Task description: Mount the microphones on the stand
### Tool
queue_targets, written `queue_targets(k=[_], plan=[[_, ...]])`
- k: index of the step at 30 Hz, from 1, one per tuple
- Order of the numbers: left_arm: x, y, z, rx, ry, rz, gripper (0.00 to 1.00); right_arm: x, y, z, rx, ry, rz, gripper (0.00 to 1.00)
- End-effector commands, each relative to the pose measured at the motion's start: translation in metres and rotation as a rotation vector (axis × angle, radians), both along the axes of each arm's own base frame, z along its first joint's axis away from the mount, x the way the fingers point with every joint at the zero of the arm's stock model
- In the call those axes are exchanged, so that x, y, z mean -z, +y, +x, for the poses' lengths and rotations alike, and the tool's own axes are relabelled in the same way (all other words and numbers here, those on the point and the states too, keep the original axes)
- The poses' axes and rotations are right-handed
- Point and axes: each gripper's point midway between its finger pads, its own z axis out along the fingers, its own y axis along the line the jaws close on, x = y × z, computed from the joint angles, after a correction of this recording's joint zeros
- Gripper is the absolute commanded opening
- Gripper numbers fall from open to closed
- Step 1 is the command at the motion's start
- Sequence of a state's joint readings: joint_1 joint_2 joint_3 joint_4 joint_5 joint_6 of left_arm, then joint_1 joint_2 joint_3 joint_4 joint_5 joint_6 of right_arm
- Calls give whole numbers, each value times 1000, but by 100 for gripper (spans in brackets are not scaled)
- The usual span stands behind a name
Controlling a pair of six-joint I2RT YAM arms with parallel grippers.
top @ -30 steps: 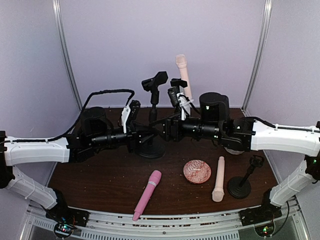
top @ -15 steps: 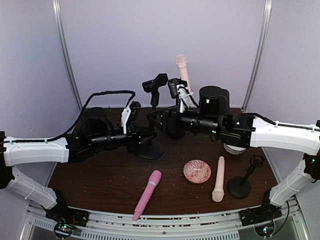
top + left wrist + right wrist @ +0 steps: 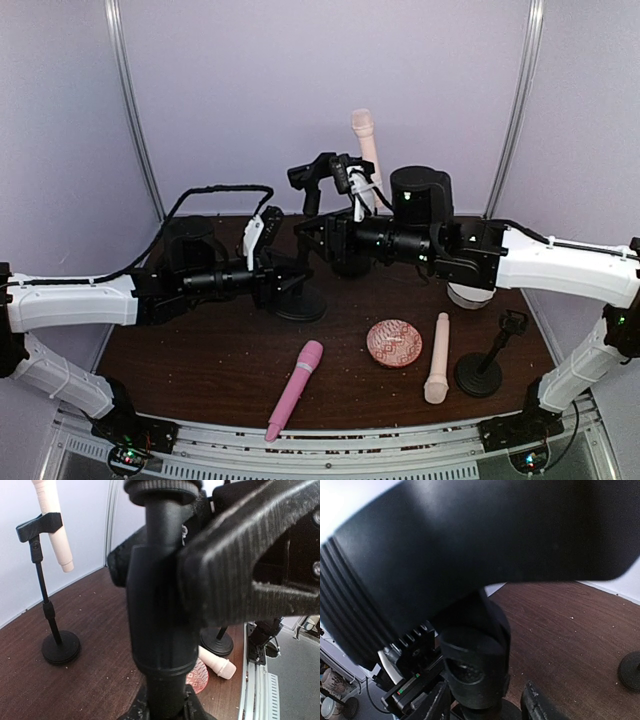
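The centre black stand (image 3: 311, 205) has an empty clip on top. My left gripper (image 3: 288, 284) is shut on its lower pole just above the base; in the left wrist view the pole (image 3: 160, 625) fills the space between my fingers. My right gripper (image 3: 312, 236) is open, its fingers on either side of the pole's collar (image 3: 475, 672) higher up. One peach microphone (image 3: 366, 143) sits clipped in the back stand (image 3: 47, 610). A pink microphone (image 3: 295, 388) and a second peach microphone (image 3: 437, 357) lie on the table in front.
A round patterned pink dish (image 3: 393, 343) lies between the two loose microphones. A short empty stand (image 3: 482, 365) stands at the right front. A white round object (image 3: 468, 296) sits under my right arm. The wall rises close behind the stands.
My right gripper has moved left and a little up, from beside the centre stand to around its pole. The clip on top has tilted slightly. My left arm has held still.
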State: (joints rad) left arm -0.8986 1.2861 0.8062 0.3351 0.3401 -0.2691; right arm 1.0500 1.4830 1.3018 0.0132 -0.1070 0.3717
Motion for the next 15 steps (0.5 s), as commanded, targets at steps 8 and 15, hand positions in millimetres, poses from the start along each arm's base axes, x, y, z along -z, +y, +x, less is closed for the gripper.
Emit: queue_targets(k=[8,15], plan=[[-63,2,-5,12,-139,-138,0,7,4,3,-7,36,-18,32],[-61,-4,-14,79,-147,-145,0,-4,8,-17,-203,-81,-3,3]])
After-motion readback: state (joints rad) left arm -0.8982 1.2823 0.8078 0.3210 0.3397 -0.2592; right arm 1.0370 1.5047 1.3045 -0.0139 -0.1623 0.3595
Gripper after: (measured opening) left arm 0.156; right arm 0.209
